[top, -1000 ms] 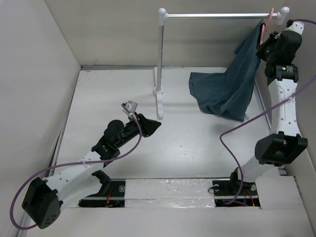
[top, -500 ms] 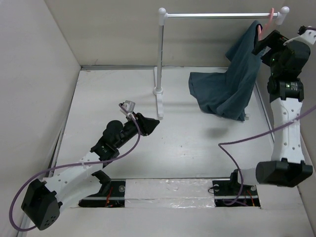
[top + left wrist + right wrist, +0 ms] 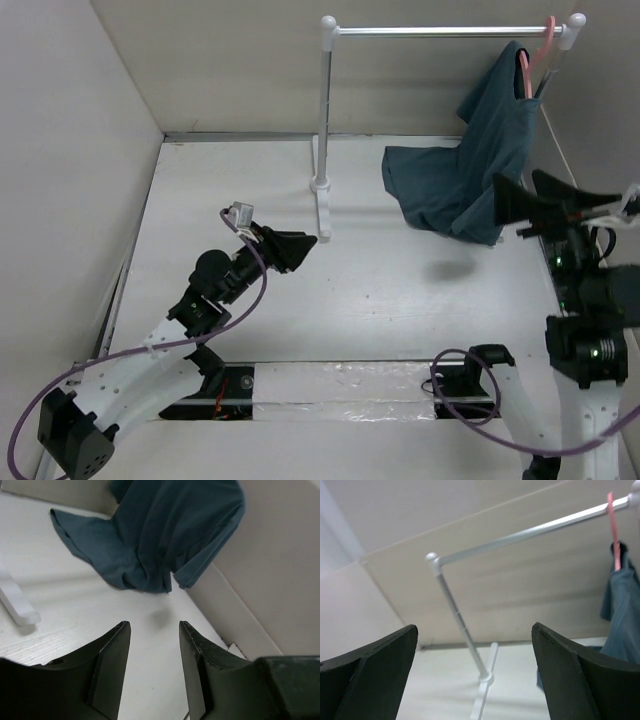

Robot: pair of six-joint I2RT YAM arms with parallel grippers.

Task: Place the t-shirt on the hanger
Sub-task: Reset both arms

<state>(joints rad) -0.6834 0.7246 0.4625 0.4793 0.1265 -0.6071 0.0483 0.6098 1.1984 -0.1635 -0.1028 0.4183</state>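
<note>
The dark teal t-shirt (image 3: 470,170) hangs from the pale pink hanger (image 3: 545,45), whose hook sits on the right end of the rail. The shirt's lower part lies bunched on the table. My right gripper (image 3: 545,195) is open wide, near the shirt's right edge and apart from it. In the right wrist view the hanger (image 3: 612,530) and a strip of t-shirt (image 3: 622,615) show at the far right, beyond the empty gripper (image 3: 475,630). My left gripper (image 3: 300,245) is open over mid-table. It points at the t-shirt (image 3: 160,535), with nothing in the gripper (image 3: 152,627).
The white-and-silver rail (image 3: 440,32) spans the back on a white post (image 3: 325,120) with a foot (image 3: 322,215). Grey walls close in the left, back and right sides. The right wall (image 3: 280,580) stands just behind the shirt.
My right gripper has opened, let go up by the hanger and pulled back higher toward the near side. My left arm shifted slightly left and its jaws widened.
</note>
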